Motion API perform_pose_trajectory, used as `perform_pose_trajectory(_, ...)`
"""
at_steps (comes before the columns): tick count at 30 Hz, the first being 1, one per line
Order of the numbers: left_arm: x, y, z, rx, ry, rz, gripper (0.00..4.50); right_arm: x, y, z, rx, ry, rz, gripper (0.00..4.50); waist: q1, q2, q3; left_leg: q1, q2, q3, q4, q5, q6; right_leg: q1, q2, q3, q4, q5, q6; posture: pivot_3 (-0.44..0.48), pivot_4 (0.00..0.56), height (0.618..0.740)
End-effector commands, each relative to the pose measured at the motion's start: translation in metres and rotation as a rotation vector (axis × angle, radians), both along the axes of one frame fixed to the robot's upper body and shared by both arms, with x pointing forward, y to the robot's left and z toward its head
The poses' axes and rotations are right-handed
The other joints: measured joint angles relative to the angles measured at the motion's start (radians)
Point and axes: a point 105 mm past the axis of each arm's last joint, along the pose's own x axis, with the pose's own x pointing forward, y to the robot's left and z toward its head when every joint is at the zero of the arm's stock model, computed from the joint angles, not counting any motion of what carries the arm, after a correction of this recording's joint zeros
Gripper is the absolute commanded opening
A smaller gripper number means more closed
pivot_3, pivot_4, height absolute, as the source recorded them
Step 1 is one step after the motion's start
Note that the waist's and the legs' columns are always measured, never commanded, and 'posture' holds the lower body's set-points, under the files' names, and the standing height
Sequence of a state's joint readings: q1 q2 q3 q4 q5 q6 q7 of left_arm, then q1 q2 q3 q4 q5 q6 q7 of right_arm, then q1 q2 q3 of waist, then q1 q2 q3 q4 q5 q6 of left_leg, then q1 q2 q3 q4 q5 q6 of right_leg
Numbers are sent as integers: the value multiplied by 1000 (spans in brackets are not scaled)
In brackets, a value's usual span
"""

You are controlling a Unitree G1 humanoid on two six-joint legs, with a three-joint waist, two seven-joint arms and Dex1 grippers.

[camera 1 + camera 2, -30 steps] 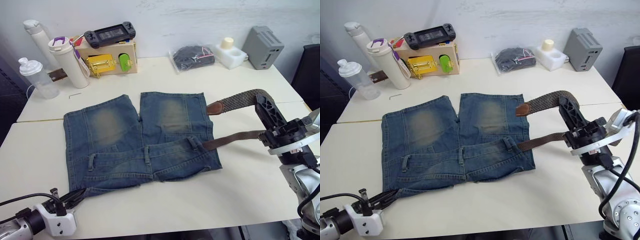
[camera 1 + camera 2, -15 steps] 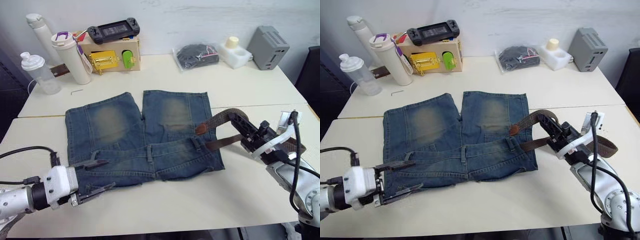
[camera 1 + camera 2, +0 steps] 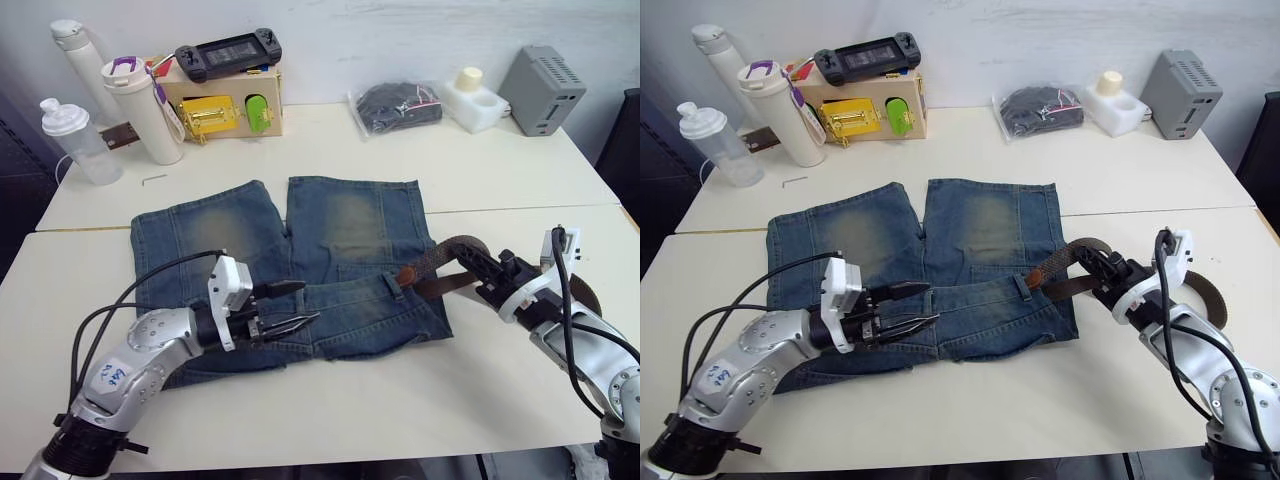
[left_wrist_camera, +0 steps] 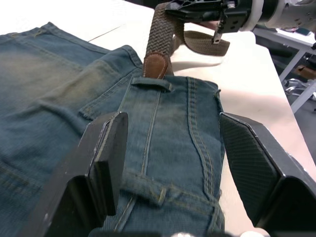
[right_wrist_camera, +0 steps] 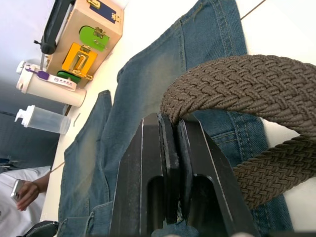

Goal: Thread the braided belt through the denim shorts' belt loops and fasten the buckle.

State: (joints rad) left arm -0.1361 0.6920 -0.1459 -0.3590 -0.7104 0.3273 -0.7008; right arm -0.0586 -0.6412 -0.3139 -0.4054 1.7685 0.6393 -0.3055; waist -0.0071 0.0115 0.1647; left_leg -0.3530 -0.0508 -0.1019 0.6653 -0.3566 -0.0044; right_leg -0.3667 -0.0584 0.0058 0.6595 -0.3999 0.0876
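The right end effector (image 3: 1092,264) is clamped on the braided belt (image 5: 256,94) to aim its leather tip, apparently just short of a belt loop (image 4: 151,83), while the open left end effector (image 3: 290,306) hovers over the denim shorts (image 3: 330,240) near that loop, probably to steady the waistband.

The buckle cannot be found; the far end of the braided belt (image 3: 445,256) goes behind the right pincer (image 3: 1088,262) and arm; in the right wrist view a person's body (image 5: 22,191) is cut by the edge.
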Motion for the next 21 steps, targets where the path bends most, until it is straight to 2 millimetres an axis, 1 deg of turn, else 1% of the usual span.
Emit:
perform_pose_trajectory(1,-3,-3,3,11,-32,-25,3252,0,-1,7,-38,-33,4,0,4,0,0,0,0,0,0,0,0,0,0,0,-1,0,0,0,150,740)
perform_pose_trajectory(4,-2,-4,6,1,-37,-24,3252,1,0,2,-64,-26,6,0,6,0,0,0,0,0,0,0,0,-1,0,0,0,0,0,0,150,740)
perform_pose_trajectory(6,-2,-5,7,4,-47,-26,3252,0,5,-3,-86,-24,28,0,7,-1,0,0,0,0,1,0,0,0,-1,0,0,0,0,0,150,740)
perform_pose_trajectory(12,1,-6,11,3,-63,-20,3252,-2,19,-26,-121,38,59,0,6,-1,0,0,0,0,1,0,0,-1,-1,0,0,0,0,0,150,740)
perform_pose_trajectory(17,1,-7,12,8,-76,-21,3252,-2,29,-31,-108,48,69,0,6,-1,0,-1,0,0,1,0,0,-1,-1,0,0,0,0,0,150,740)
perform_pose_trajectory(21,2,-10,14,35,-118,-33,3252,-5,42,-41,-114,92,99,0,5,-1,0,-1,0,0,1,0,0,-2,-1,0,0,0,0,0,150,740)
